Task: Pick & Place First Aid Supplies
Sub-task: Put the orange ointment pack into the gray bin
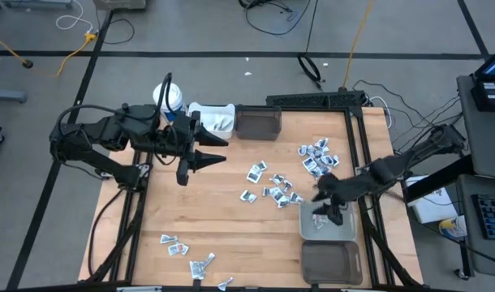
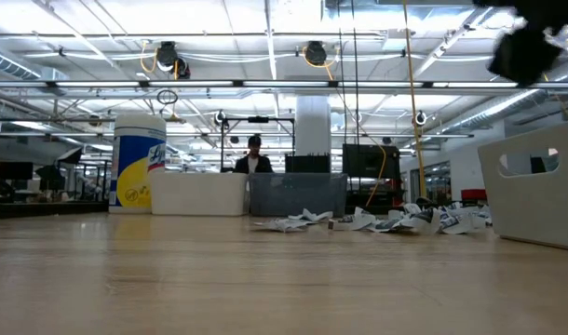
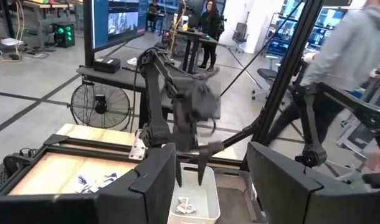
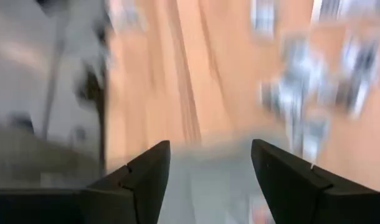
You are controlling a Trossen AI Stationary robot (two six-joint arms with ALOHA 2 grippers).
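Small white and silvery packets lie flat on the wooden table in loose groups: one at the far right (image 1: 316, 156), one at mid table (image 1: 272, 188), one near the front left (image 1: 187, 250). They also show in the low view (image 2: 377, 221). My right gripper (image 1: 329, 212) is open and empty, hanging just above the light grey bin (image 1: 349, 231) at the right. It also shows in its own wrist view (image 4: 210, 149) and in the left wrist view (image 3: 190, 174). Packets lie on that bin's floor. My left gripper (image 1: 217, 150) is open and empty, above the table's far left, pointing toward the right edge.
A white bin (image 1: 213, 119) and a dark bin (image 1: 258, 123) stand at the far edge. Another dark bin (image 1: 331, 261) stands at the front right. A white canister with a yellow band (image 1: 168, 99) stands at the far left. People stand in the room beyond the table.
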